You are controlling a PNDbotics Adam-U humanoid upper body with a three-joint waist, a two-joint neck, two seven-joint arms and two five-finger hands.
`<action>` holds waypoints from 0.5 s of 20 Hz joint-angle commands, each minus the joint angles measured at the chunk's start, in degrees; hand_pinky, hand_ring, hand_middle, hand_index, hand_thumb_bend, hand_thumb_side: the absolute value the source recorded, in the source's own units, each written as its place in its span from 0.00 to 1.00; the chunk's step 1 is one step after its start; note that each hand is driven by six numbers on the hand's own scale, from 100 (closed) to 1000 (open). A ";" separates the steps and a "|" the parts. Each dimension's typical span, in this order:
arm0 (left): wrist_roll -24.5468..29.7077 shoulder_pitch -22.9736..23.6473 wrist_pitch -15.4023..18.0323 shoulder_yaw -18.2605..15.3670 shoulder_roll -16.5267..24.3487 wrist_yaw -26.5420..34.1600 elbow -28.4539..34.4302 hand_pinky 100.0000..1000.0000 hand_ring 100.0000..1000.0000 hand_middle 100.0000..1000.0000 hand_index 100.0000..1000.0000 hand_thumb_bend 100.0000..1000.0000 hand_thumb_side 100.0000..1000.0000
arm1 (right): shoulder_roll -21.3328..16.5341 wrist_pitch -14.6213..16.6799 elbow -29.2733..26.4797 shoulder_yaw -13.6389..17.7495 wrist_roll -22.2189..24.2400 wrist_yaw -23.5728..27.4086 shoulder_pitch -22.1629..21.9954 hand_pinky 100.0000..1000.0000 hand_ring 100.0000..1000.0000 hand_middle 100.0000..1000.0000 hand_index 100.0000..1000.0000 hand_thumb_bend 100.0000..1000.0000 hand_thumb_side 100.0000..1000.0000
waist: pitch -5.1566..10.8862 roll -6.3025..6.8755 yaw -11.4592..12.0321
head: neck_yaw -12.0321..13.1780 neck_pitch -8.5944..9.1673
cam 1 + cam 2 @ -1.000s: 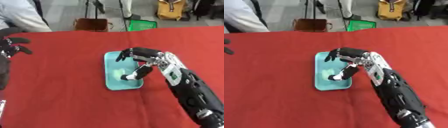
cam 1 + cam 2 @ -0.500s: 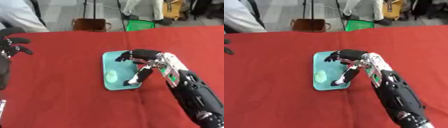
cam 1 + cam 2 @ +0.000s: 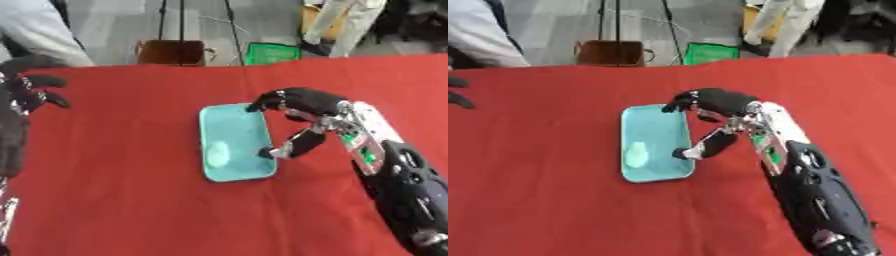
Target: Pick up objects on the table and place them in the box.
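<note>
Right hand (image 3: 306, 120) is hovering spread and empty at the box's (image 3: 234, 141) 3 o'clock edge; a pale object (image 3: 217, 152) is lying inside, toward 9 o'clock from the hand. In the right eye view, red table (image 3: 553, 210) is spreading wide under it all.

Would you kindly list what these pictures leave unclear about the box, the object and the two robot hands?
- Pale object in the teal box: too blurred in both views to identify.
- Right robot hand: whether its thumb tip touches the box rim is unclear.
- Left robot hand: cut off by the left edge, only two fingertips in the right eye view.
- Box depth: not judgeable from above.
</note>
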State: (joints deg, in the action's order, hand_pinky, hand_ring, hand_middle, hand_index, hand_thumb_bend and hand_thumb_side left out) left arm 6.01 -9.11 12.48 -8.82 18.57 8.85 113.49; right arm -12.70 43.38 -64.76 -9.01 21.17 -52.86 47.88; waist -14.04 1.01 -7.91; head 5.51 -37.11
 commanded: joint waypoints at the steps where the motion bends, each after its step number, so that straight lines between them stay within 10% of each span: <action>1: -0.60 0.09 -0.10 -0.89 1.24 -0.47 1.10 0.47 0.64 0.73 0.78 0.45 0.77 | -4.63 8.59 -5.87 1.53 5.56 3.36 -1.87 0.72 0.71 0.73 0.86 0.33 0.44 | 1.34 -0.17 -0.43 | 1.24 0.40; 10: -1.28 0.47 -0.09 -1.18 1.53 -0.87 1.10 0.47 0.65 0.74 0.81 0.45 0.76 | -9.78 7.92 -16.28 4.87 -2.16 11.07 -13.70 0.62 0.66 0.70 0.82 0.21 0.40 | 1.63 -0.22 -1.76 | 2.73 0.69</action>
State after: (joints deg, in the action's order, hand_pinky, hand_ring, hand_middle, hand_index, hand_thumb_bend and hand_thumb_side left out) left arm 5.02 -8.51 12.28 -9.41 18.62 8.21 113.49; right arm -20.34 47.92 -78.40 -5.02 16.63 -43.22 33.58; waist -13.57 0.91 -9.64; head 7.96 -37.10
